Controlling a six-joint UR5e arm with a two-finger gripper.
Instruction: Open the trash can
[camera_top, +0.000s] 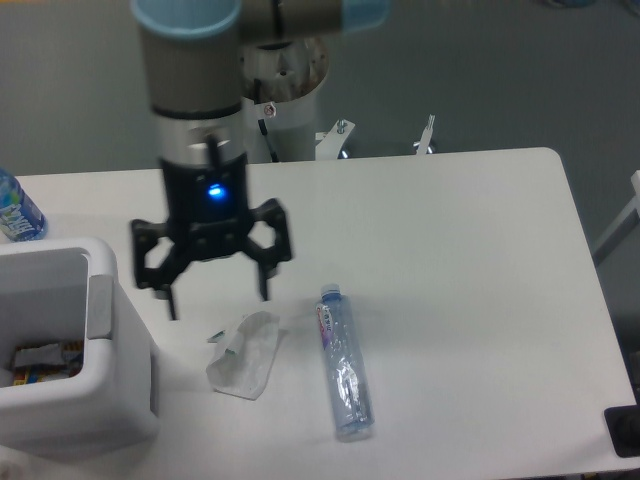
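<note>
The trash can (110, 400) is a white boxy bin at the table's front left. Its top stands open, and wrappers lie inside at the bottom. A grey tab (100, 307) sits on its right rim. The lid itself is out of view. My gripper (217, 292) hangs above the table just right of the bin, apart from it. Its two black fingers are spread wide with nothing between them.
A crumpled white tissue (245, 352) lies on the table below the gripper. A clear plastic bottle (342, 362) lies on its side to the right of it. Another bottle with a blue label (17, 212) stands at the left edge behind the bin.
</note>
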